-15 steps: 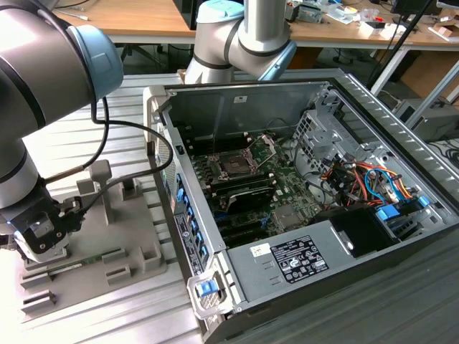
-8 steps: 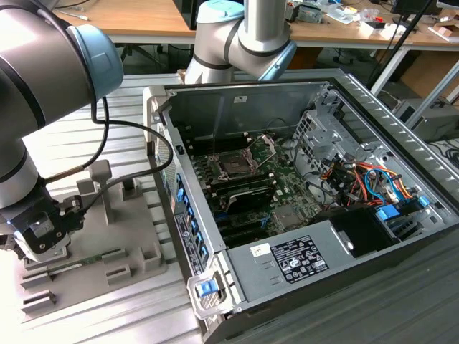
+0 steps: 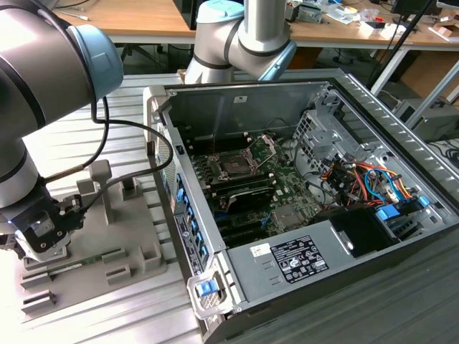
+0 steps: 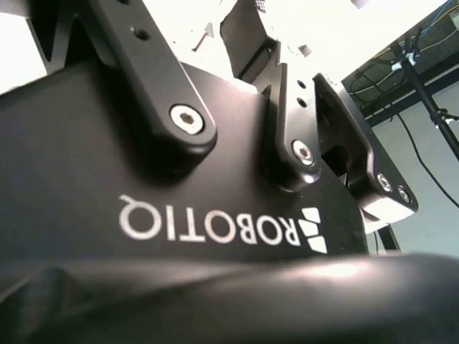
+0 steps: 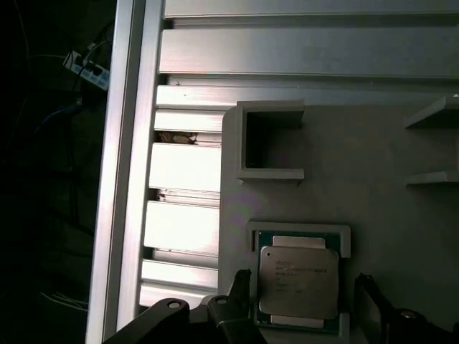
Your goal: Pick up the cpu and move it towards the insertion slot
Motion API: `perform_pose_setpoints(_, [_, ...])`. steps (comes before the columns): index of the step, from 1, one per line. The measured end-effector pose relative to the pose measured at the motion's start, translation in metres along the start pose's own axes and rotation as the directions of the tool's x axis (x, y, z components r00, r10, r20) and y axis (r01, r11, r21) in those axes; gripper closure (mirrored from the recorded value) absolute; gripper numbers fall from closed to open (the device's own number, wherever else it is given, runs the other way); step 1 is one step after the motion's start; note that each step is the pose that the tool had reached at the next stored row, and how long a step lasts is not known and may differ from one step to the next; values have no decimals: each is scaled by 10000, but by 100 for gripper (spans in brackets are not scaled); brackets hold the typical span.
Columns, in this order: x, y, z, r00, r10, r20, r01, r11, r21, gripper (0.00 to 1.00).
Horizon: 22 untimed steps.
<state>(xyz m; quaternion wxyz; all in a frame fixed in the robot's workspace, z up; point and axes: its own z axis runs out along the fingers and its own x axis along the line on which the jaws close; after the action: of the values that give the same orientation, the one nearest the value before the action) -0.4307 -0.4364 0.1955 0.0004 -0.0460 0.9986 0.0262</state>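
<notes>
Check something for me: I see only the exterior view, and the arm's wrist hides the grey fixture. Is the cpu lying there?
Observer: Yes. In the first wrist view the cpu lies flat in a grey holder, silvery top up.
Operator: Is the gripper on it?
Observer: The gripper is open, with one finger on each side of the cpu; neither seems to press it.
Operator: Anything else close by?
Observer: A square pocket with raised walls stands beside the holder on the same fixture.
</notes>
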Motion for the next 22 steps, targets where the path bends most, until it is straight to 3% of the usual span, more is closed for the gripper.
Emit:
perform_pose_setpoints(18, [-2,14,63,9998,-210,-10,210,9998,-7,33])
perform_pose_setpoints(22, [-2,14,63,9998,-211,-11,211,9998,-7,45])
